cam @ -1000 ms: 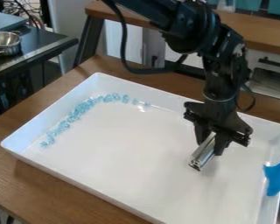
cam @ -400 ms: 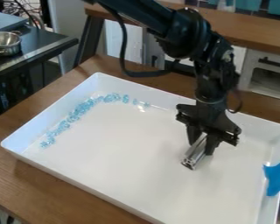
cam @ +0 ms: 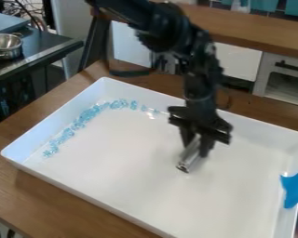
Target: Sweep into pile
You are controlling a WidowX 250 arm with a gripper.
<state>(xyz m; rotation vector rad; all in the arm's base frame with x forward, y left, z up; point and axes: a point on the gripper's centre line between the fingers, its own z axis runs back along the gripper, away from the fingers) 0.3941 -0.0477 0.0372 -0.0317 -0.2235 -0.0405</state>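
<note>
Claw [cam: 197, 150] holding bar [cam: 186, 163], roomy tray [cam: 83, 197], beads [cam: 78, 122] near edge

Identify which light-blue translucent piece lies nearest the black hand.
The light-blue translucent piece ending the curved row at picture right; all others lie farther from the black hand.

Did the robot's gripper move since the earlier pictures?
Yes. The gripper moved left in the view, away from the blue tape on the tray's right side and closer to the blue pieces.

white tray [cam: 132, 186], pale blue beads [cam: 86, 115], brown table [cam: 58, 204]
</note>
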